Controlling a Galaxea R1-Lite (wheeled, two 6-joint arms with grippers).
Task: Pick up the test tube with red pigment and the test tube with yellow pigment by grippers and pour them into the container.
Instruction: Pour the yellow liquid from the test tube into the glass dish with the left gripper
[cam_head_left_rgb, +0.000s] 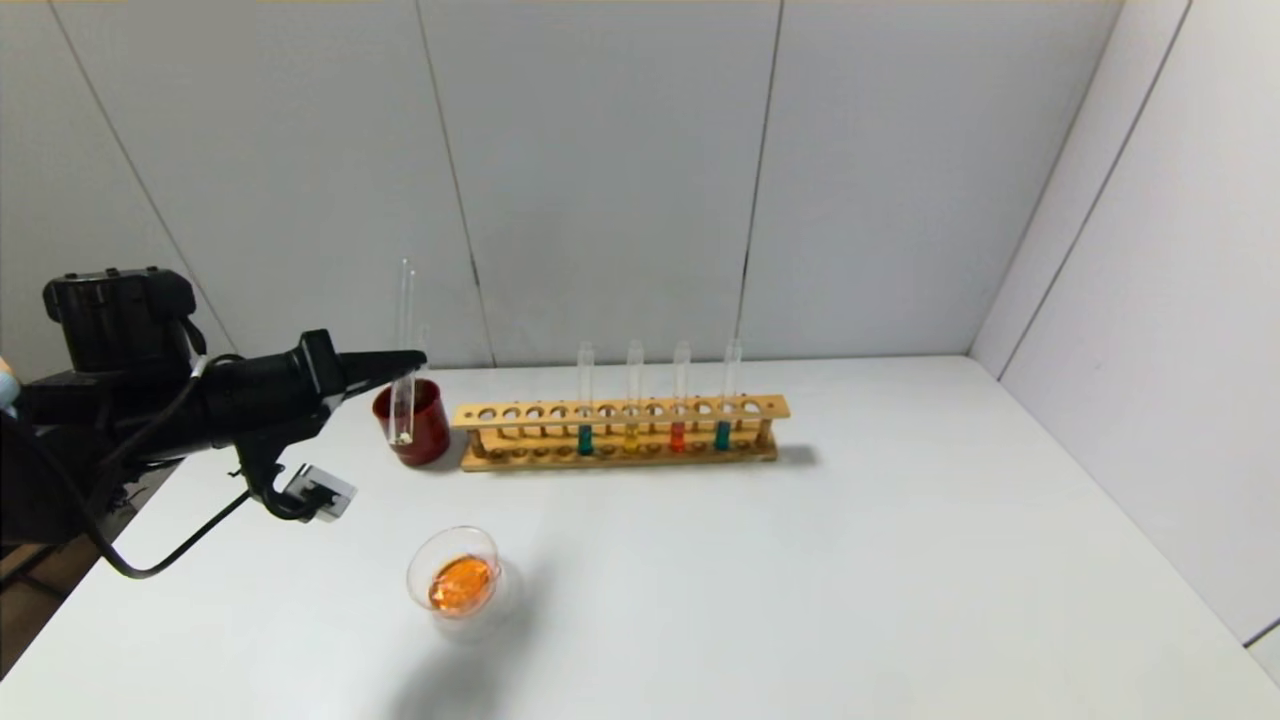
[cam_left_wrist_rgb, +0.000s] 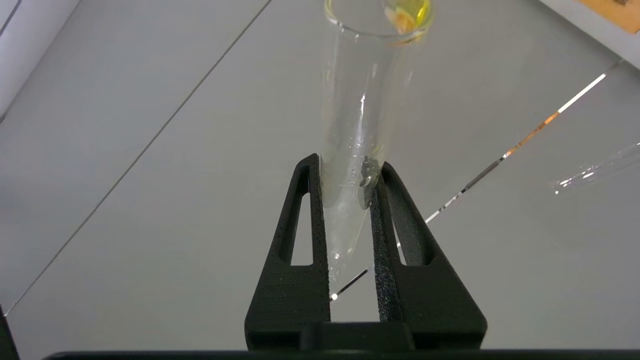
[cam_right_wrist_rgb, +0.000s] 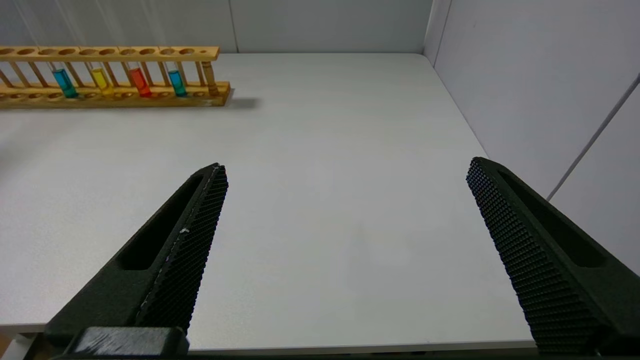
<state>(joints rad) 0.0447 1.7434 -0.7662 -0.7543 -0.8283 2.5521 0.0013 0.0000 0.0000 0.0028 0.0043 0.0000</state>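
Note:
My left gripper (cam_head_left_rgb: 418, 358) is shut on the test tube with yellow pigment (cam_head_left_rgb: 405, 300) and holds it upright. The tube's lower end is at the dark red cup (cam_head_left_rgb: 428, 438). In the left wrist view the fingers (cam_left_wrist_rgb: 300, 220) clamp this tube (cam_left_wrist_rgb: 360, 90); it looks nearly empty, with a yellow trace at its rounded end. A second clear tube (cam_left_wrist_rgb: 595, 172) with no visible colour shows beside it; I cannot tell whether it is the red one. The container (cam_head_left_rgb: 418, 572) stands nearer on the table and holds orange liquid. My right gripper (cam_right_wrist_rgb: 347, 165) is open and empty over bare table.
A wooden rack (cam_head_left_rgb: 620, 410) stands right of the cup with several tubes: teal, yellow, red, teal. It also shows in the right wrist view (cam_right_wrist_rgb: 150, 102). Grey walls close the back and right. The table's front edge lies just under the right gripper.

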